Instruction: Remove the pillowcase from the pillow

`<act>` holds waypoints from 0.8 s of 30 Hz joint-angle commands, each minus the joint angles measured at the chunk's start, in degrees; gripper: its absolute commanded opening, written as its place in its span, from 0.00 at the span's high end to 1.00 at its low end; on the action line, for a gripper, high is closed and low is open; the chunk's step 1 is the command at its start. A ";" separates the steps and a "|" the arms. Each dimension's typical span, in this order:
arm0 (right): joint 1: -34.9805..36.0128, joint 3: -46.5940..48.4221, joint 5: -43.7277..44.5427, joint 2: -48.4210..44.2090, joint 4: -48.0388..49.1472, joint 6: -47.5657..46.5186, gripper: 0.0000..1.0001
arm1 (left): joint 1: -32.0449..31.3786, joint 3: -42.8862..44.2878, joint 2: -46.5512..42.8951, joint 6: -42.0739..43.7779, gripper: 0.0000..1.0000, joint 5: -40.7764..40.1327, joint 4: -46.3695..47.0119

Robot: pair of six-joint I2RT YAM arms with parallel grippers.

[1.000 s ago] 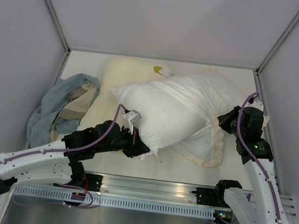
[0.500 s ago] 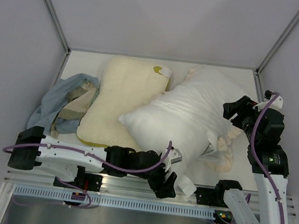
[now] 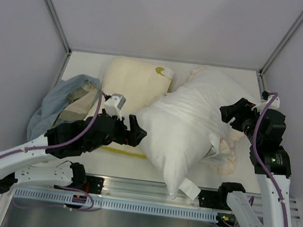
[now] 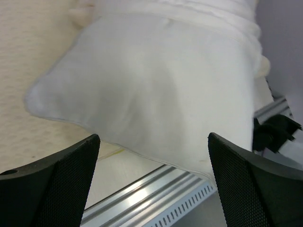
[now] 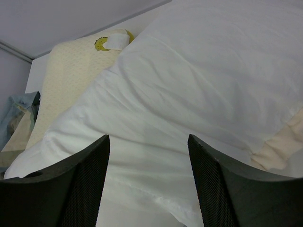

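Hanging wide apart and empty, left claw (image 3: 137,132) faces the left edge of the pillow (image 3: 185,129). The right claw (image 3: 229,115), also apart, hovers at its right end, above the pillowcase (image 3: 226,157) bunched beneath. Best pinch only pillowcase, then draw pillow leftward; half a second back, left claw lay low by the near rail (image 3: 147,190).
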 commanded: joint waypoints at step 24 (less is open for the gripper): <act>-0.17 -1.11 -4.88 -1.61 1.56 1.27 0.27 | 35.10 -16.22 0.53 0.36 0.09 34.32 21.55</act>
